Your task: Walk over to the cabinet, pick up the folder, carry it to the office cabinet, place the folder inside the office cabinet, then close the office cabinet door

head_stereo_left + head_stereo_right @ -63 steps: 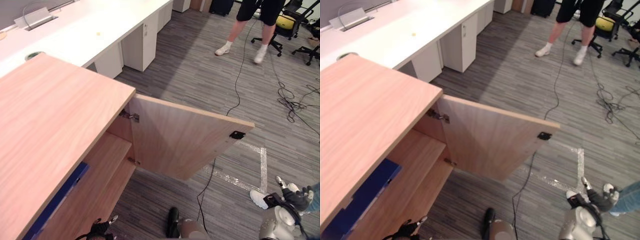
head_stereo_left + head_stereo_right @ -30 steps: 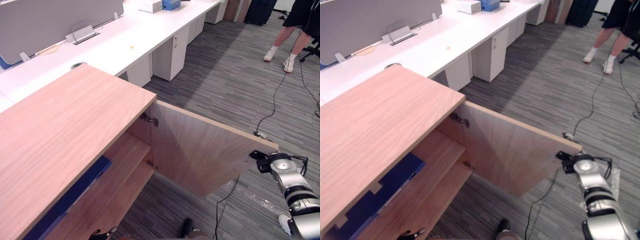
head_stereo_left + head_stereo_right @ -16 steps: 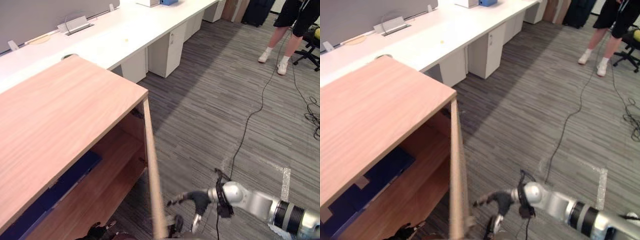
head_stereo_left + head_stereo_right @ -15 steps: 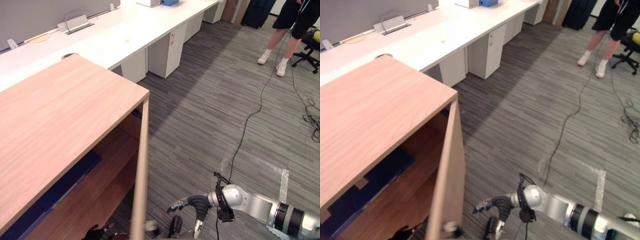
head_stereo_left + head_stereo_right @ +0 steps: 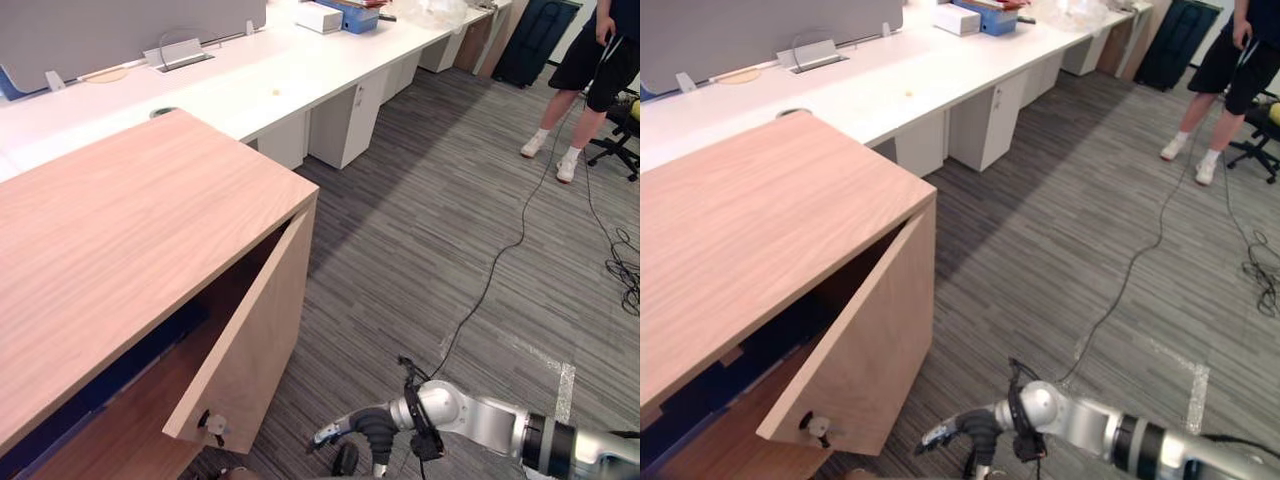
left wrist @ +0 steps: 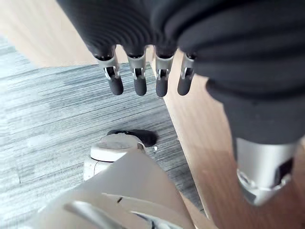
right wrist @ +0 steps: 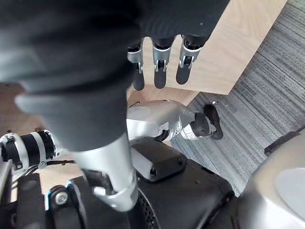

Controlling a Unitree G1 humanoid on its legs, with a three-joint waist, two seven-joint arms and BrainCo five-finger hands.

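- Folder (image 5: 100,392): dark blue, inside the office cabinet (image 5: 130,230), under the top board, showing as a strip in the gap behind the door.
- Door (image 5: 262,335): partway shut, hinged at the cabinet's right front corner, free edge swung out toward the robot, small knob (image 5: 213,424) near that edge's upper part.
- Right hand (image 5: 365,428): low above the grey carpet floor (image 5: 420,220), in front of the door's outer face and apart from it; fingers (image 7: 162,64) relaxed and nearly straight, grasping nothing, pointing toward pale wood in the right wrist view.
- Left hand (image 6: 143,71): released as well, fingers hanging straight beside a wood panel, nothing between them.
- Behind the cabinet: long white tabletop (image 5: 250,85), with a white box (image 5: 318,17) and a blue box (image 5: 357,15) near its far end.
- Far right: person (image 5: 585,70) standing on the carpet, well apart from the cabinet.
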